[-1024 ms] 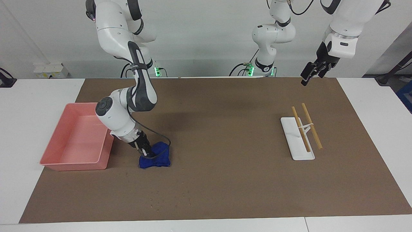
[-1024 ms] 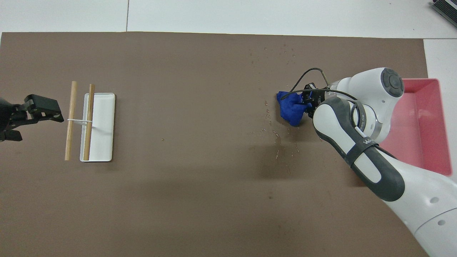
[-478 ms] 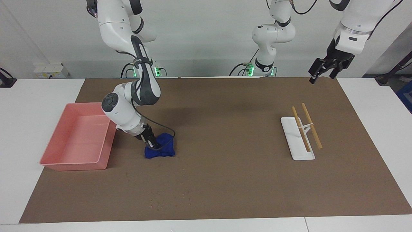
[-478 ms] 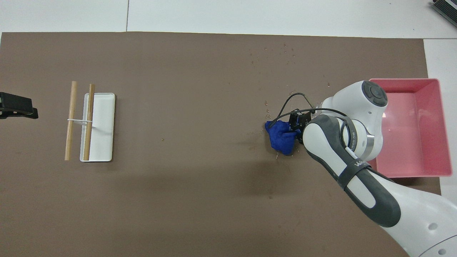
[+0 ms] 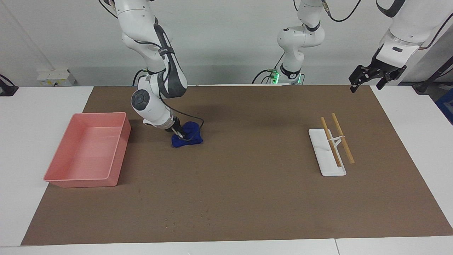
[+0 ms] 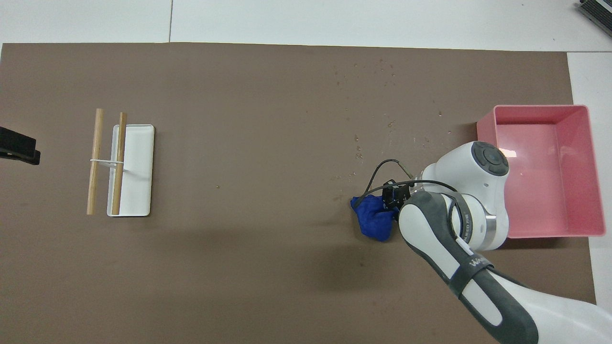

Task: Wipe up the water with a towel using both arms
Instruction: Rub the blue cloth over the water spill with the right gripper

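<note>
Deep-blue towel [image 5: 187, 136] — crumpled lump on brown mat [image 5: 247, 184] — in right gripper [image 5: 179, 134]

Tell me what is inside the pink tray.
Nothing shows inside the pink tray: its floor looks bare in both views, with only a glint of light. A thin film of water there could not be told. The towel lies outside it on the mat.

towel [image 5: 187, 139] on mat [image 5: 233, 198] beside tray [image 5: 88, 152] | rack [image 5: 327, 157] toward left arm's end
</note>
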You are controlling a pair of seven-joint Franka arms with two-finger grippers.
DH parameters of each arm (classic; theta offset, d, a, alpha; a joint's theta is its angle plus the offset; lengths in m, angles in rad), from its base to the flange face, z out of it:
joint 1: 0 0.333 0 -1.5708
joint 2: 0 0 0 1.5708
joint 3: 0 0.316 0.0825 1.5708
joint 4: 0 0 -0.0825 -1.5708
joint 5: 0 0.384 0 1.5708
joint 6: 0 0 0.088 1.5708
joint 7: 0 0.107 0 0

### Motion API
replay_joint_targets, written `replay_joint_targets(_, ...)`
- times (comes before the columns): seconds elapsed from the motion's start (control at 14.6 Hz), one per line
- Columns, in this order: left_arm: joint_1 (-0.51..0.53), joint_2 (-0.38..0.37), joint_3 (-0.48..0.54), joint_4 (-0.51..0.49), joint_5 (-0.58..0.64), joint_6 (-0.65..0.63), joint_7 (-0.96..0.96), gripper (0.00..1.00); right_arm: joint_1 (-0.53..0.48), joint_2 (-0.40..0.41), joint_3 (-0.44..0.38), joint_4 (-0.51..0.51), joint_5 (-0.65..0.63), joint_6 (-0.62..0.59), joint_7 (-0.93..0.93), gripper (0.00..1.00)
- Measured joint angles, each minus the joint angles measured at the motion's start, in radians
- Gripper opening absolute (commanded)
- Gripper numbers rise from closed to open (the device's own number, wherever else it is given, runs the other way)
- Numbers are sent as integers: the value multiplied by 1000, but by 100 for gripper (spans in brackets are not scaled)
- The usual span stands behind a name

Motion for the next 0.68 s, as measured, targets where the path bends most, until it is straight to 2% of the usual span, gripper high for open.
replay_joint_targets(0.27, 0, -2, 1, 5, 0, -21, 25, 100, 48, -44, 0, -57, 0, -66, 0, 0)
replay_joint_targets(0.68, -2, -5, -2, -9, 0, -32, 26, 100, 104, -97, 0, -128, 0, -74, 0, 0)
